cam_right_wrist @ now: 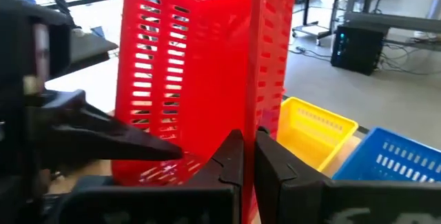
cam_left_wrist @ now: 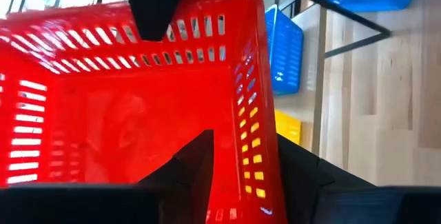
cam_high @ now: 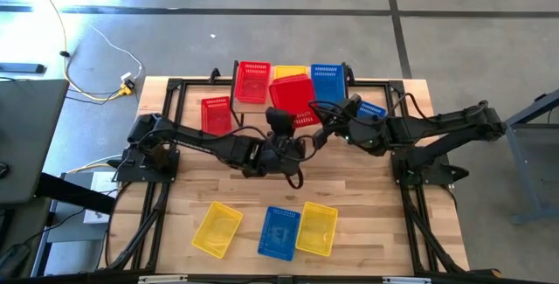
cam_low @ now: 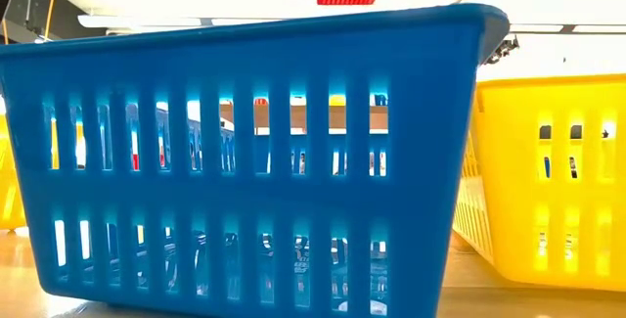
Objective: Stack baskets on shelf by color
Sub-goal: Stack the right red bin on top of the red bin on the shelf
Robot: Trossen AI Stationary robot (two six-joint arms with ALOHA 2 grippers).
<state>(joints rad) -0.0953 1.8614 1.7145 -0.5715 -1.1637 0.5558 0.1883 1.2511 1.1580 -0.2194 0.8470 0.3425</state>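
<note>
We've got a red basket [cam_high: 293, 100] held up above the middle of the shelf [cam_high: 349, 81], tilted, w/ both arms at it. Our left tool [cam_left_wrist: 238, 158] has its fingers astride one wall of that basket, one inside and one outside, but it's still part open, not yet gripping the wall. Our right tool [cam_right_wrist: 248, 156] is pinched tight; in its wrist view the fingers meet at the basket's rim, so we judge it holds the rim.

On the shelf: one red basket [cam_high: 252, 81] at the left end, a yellow basket [cam_high: 289, 72] mid, mostly hidden under the lifted red one, and a blue basket [cam_high: 327, 81] toward the right. A second blue one [cam_high: 370, 109] sits just beside the shelf's right end, partly hidden by the right arm; can't tell if it's on the shelf or the worktop [cam_high: 367, 223].

Still off the shelf: a third red basket [cam_high: 216, 114] on the worktop to the left, plus two yellow baskets [cam_high: 217, 229] [cam_high: 317, 228] and one blue basket [cam_high: 279, 232] along the near edge.

So approx. three colour spots are started, one basket each. We reckon the lifted red goes onto the left red next. Most of the stacking is left: at least five baskets remain, incl. the one in hand.
</note>
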